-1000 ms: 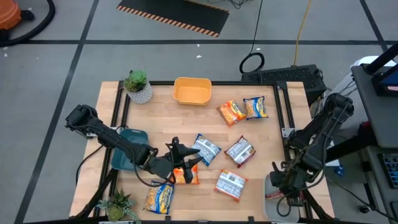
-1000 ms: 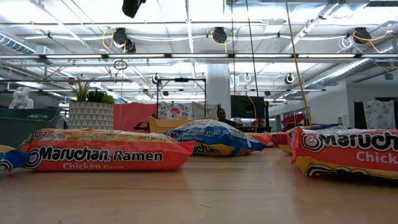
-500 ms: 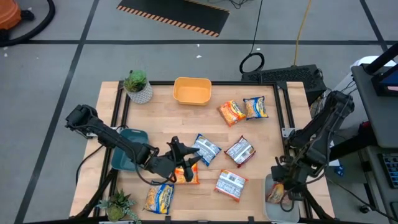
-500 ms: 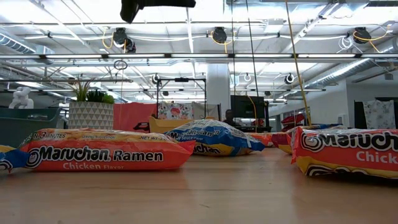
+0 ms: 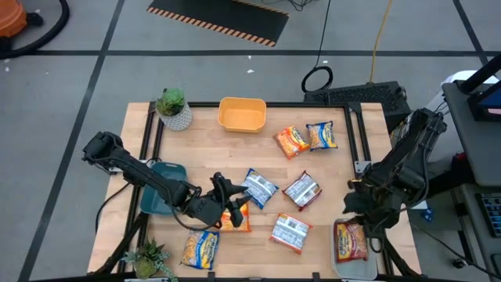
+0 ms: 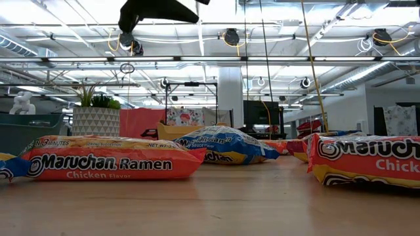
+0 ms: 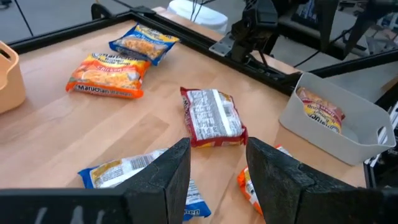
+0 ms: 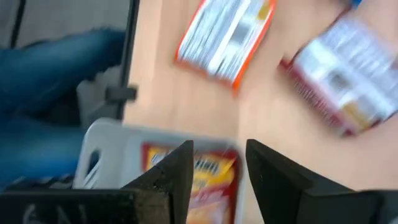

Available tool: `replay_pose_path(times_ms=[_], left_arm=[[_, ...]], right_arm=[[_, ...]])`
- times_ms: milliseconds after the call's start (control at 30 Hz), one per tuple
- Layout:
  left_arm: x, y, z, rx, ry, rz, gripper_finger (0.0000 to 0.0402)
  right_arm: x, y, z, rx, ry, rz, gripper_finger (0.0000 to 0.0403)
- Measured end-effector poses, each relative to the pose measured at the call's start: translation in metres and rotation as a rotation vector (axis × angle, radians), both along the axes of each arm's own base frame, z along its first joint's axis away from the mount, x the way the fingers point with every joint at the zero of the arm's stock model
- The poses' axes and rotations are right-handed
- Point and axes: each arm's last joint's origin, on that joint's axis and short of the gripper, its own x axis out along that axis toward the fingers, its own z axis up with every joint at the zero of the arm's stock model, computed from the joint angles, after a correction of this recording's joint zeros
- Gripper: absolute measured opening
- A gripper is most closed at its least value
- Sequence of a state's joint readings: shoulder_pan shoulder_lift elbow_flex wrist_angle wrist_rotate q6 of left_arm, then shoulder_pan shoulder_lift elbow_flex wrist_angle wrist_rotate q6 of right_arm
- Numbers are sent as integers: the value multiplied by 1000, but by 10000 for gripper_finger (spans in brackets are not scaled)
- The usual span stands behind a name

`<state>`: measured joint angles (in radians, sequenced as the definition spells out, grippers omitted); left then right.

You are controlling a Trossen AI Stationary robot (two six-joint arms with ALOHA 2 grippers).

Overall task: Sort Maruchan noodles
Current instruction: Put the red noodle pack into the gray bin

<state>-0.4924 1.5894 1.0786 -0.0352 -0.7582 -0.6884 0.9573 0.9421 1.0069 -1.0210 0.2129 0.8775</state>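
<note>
Right tool (image 5: 362, 210): hangs above the near right corner of the surface (image 5: 211, 153), just over the clear bin (image 5: 352, 251). Its wrist view shows the two fingers (image 8: 168, 171) parted with nothing between them. A red packet (image 5: 350, 241) lies flat inside the bin, directly below. Judgement: this bin is the drop point for red wrappers, which would explain the empty tool parked over it.

Left tool (image 5: 227, 196): well above the middle of the near half of the surface, fingers (image 7: 171, 171) parted by a moderate gap, holding nothing. It points toward the packets at centre. An orange packet (image 5: 233, 219) lies just beside and partly under it; a blue and white packet (image 5: 258, 188) lies just past its tips. Judgement: it is lined up to choose one of these two next; I cannot tell which.

Outward on the surface:
- Red and white packet (image 5: 302, 190), back side up, near the blue one.
- Orange-edged packet (image 5: 290, 232), back side up, toward the near edge, between the left tool and the clear bin.
- Yellow and blue packet (image 5: 200, 249) at the near left edge.
- Orange packet (image 5: 291, 142) and yellow and blue packet (image 5: 322, 135) touching at the far right.

Yellow bin (image 5: 242, 114) sits at the far edge, nothing visible in it. Blue bin (image 5: 160, 188) sits at the left, under the left arm, contents hidden. Judgement: colours map to bins, and sorting is at an early stage, with seven packets loose.

Potted plants (image 5: 173, 108) mark the left corners, clear of the work.
</note>
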Motion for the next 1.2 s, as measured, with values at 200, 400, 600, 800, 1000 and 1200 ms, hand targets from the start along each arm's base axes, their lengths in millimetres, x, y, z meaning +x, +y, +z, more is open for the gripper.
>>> replay_pose_path(times_ms=[200, 400, 600, 800, 1000, 1200], left_arm=[[-3, -3, -8, 26, 82, -60, 161], [-2, 7, -13, -24, 99, 27, 161], [5, 24, -13, -92, 75, 115, 161], [11, 43, -13, -110, 61, 190, 161], [18, 66, -13, -112, 54, 261, 161], [21, 77, -12, -89, 64, 273, 161]], right_arm=[[8, 0, 6, -138, -233, 15, 142], [15, 4, 14, -236, -421, 47, 142], [22, 13, 6, -282, -553, 140, 142], [29, 14, 3, -334, -629, 200, 142], [34, 9, 3, -357, -625, 176, 142], [37, 6, -5, -401, -609, 188, 142]])
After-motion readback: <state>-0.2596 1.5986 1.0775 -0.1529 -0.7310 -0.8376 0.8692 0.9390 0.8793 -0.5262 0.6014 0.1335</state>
